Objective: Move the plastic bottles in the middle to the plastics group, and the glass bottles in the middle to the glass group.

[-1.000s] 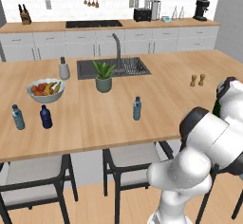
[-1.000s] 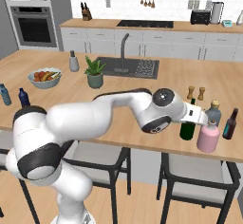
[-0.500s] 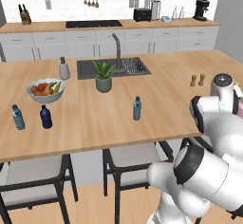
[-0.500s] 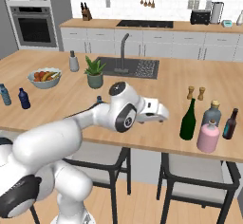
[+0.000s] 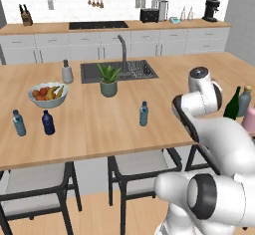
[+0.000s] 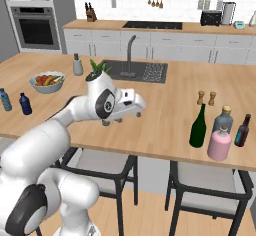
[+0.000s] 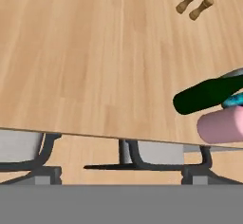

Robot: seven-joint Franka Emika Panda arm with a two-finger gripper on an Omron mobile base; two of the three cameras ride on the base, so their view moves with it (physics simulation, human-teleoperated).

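Note:
The slim pale-blue bottle (image 5: 144,113) stands alone mid-table. At the right end the green wine bottle (image 6: 198,127), the pink bottle (image 6: 219,142) and the grey-blue bottle (image 6: 223,120) stand close together; the hand view has the green bottle (image 7: 209,95) and pink bottle (image 7: 220,125) at its right. Far left are the plastics group's pale-blue bottle (image 5: 19,123) and navy bottle (image 5: 48,122). My gripper (image 6: 141,103) hovers over the table's middle, pointing right, well left of the glass bottles. It looks open and holds nothing.
A fruit bowl (image 5: 48,93), a grey dispenser (image 5: 66,71), a potted plant (image 5: 108,79) and the sink (image 5: 119,70) lie behind. Salt and pepper shakers (image 6: 206,98) and a small dark bottle (image 6: 242,131) flank the glass bottles. Stools stand under the near table edge (image 7: 95,135).
The arm has swung left, away from the glass bottles at the right end, to above the table's middle. No bottle has moved.

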